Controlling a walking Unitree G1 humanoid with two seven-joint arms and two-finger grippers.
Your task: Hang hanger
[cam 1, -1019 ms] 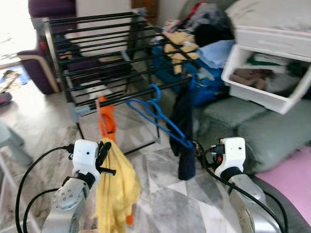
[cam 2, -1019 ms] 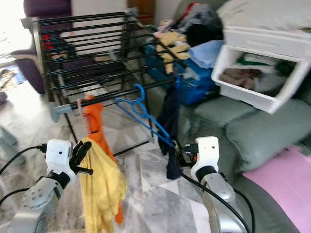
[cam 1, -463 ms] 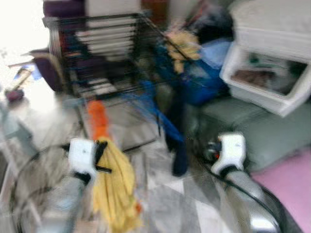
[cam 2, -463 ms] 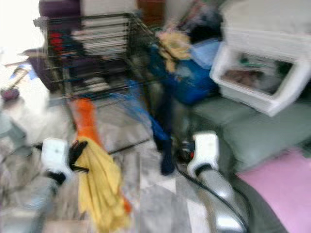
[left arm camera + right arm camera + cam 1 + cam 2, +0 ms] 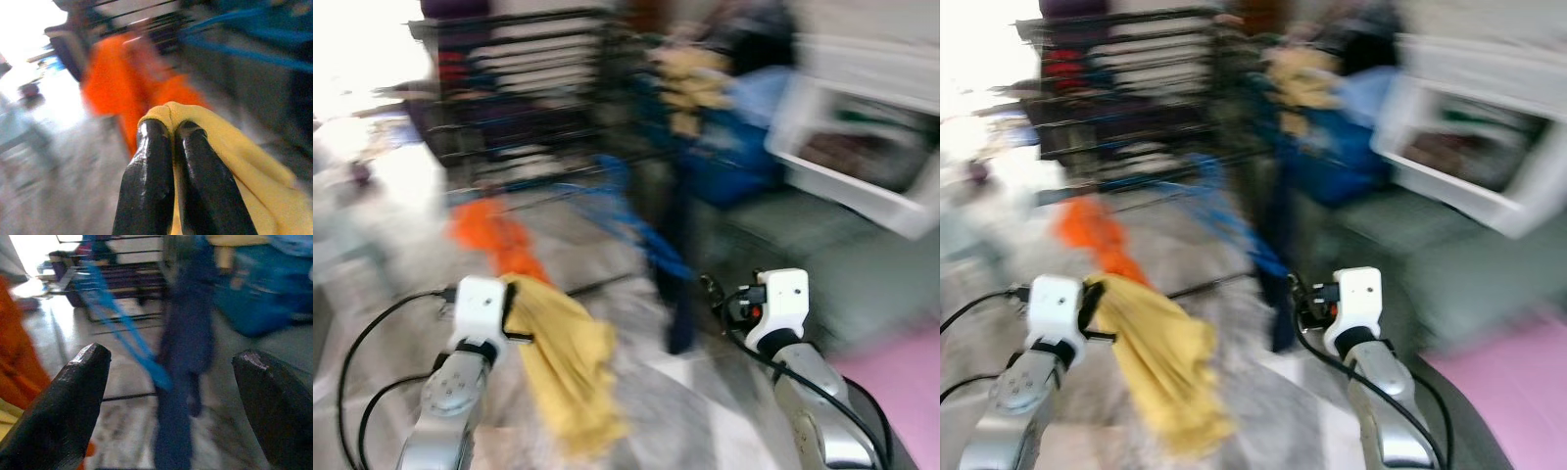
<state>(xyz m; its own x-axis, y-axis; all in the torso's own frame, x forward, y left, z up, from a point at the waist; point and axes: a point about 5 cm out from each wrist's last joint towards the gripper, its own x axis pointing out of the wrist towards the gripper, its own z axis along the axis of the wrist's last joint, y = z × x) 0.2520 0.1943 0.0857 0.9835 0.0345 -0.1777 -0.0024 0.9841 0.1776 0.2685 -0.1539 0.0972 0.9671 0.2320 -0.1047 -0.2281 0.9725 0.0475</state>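
Motion blur smears the head views as the robot faces a black drying rack standing on a pale marble-patterned floor. At lower left, the left gripper has its 2 black fingers pressed together on a fold of yellow cloth, which hangs from the pinch and trails down toward the floor. Just beyond that cloth, an orange garment hangs near the rack's front rail. At lower right, the right gripper is spread wide with nothing between its fingertips (the wrist view looks straight through the gap). Ahead of it, a blue hanger slants down from the rack's front edge toward the gripper, its hook end up by the rail; whether the hook is actually seated on a bar cannot be told through the blur. A dark navy garment hangs just beside the hanger's lower end. Behind the rack sits a heap of yellow, dark and blue clothes; to the right, a white bin rests on a grey-green sofa.
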